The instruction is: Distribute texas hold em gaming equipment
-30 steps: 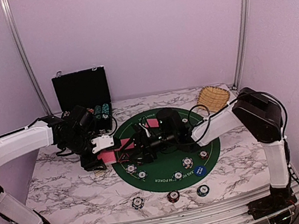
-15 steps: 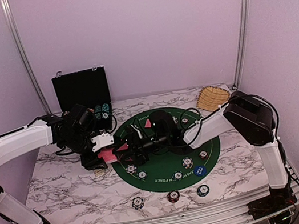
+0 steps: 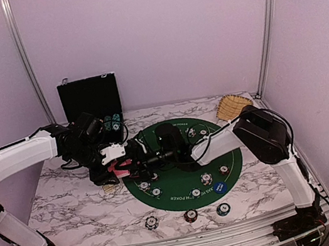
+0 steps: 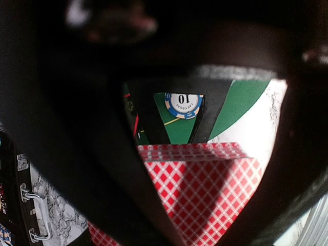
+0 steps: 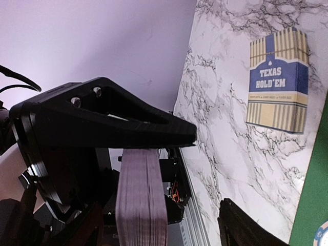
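My left gripper (image 3: pixel 113 162) is shut on a deck of red-backed playing cards (image 3: pixel 119 167) at the left rim of the green felt mat (image 3: pixel 233 149). The left wrist view shows the checkered deck (image 4: pixel 210 195) between my fingers, with a blue-edged "10" chip (image 4: pixel 183 104) on the felt beyond. My right gripper (image 3: pixel 135 162) is open at the deck. In the right wrist view the deck's edge (image 5: pixel 141 200) stands between its spread fingers (image 5: pixel 246 230). Several striped chips (image 3: pixel 206 178) and a blue button (image 3: pixel 220 187) lie on the mat. Three chips (image 3: pixel 191 215) sit in front of it.
A black hinged chip case (image 3: pixel 90 99) stands open at the back left. A wicker basket (image 3: pixel 233 106) is at the back right. A blue "Texas Hold'em" card box (image 5: pixel 278 82) lies on the marble left of the mat, also in the top view (image 3: pixel 108 188).
My right gripper has moved left across the mat up to the deck in my left gripper. The left gripper has shifted slightly and still holds the deck.
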### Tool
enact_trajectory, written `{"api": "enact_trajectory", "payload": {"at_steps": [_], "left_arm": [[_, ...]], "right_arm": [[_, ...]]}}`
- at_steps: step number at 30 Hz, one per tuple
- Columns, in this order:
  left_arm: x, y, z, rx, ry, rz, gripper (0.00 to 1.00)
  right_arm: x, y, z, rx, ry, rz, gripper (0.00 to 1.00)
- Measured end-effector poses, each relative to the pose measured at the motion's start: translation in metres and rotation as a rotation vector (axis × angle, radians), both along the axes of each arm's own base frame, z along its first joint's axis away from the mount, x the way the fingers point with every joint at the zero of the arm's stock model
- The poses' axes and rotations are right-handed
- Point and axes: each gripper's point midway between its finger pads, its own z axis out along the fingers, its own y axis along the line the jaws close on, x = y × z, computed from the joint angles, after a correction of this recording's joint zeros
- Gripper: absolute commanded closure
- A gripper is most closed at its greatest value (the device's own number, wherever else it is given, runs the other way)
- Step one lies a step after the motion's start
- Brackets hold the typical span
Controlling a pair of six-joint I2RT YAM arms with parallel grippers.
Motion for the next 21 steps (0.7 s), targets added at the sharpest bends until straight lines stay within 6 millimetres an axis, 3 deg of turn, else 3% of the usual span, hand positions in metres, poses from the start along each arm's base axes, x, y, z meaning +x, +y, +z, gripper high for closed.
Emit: {"api": "enact_trajectory", "payload": {"at_steps": [15,21], "left_arm": [[0.000,0.000,0.000,0.000,0.002,0.000,0.58],[-0.001,0.000,0.000,0.001,0.004,-0.001,0.58]], "right_arm": [[0.006,0.018,-0.013,0.007,0.047,0.003,0.31],[0.009,0.022,-0.009,0.018,0.053,-0.006,0.36]]}}
